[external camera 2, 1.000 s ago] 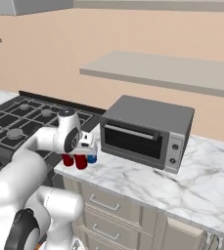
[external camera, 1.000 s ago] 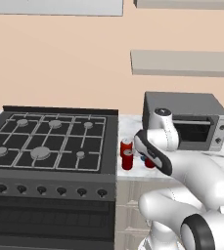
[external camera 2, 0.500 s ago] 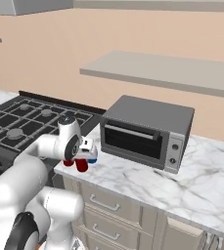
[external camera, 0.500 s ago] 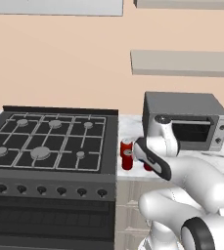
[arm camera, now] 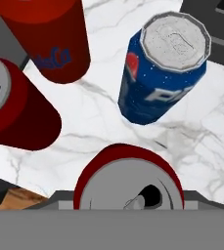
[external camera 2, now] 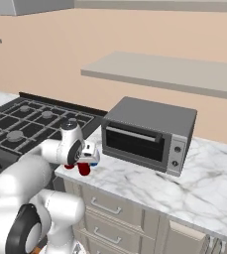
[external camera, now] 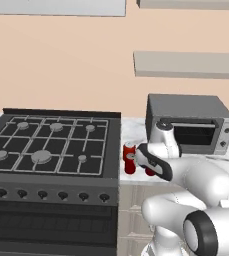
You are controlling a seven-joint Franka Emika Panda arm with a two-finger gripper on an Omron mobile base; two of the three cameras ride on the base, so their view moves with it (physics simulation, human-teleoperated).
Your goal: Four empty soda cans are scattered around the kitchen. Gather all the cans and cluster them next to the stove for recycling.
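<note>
— Firstly, what do we record at the left of the scene?

— We note the stove [external camera: 51,150], black, with grid grates and a row of front knobs. Its right edge meets the marble bench [external camera 2: 149,183].

— And the cans?

— We find them grouped on the bench just beside the stove's right edge. From the left base view two red cans stand upright close to that edge. In the hand view we count four: a left red can [arm camera: 15,112], an upper red can [arm camera: 47,39] with blue lettering, a blue can [arm camera: 165,68], and a near red can [arm camera: 128,188] directly under the hand, its silver top and opening facing the camera. The four stand near one another but apart, with marble visible between them.

— State of the end effector [external camera 2: 89,159]?

— We judge it clenched on the near red can, low over the bench; the finger tips themselves are hidden from us.

— Anything further right?

— We log a grey countertop oven [external camera: 188,125] behind the cluster, and a wall shelf [external camera: 186,64] above it.
</note>
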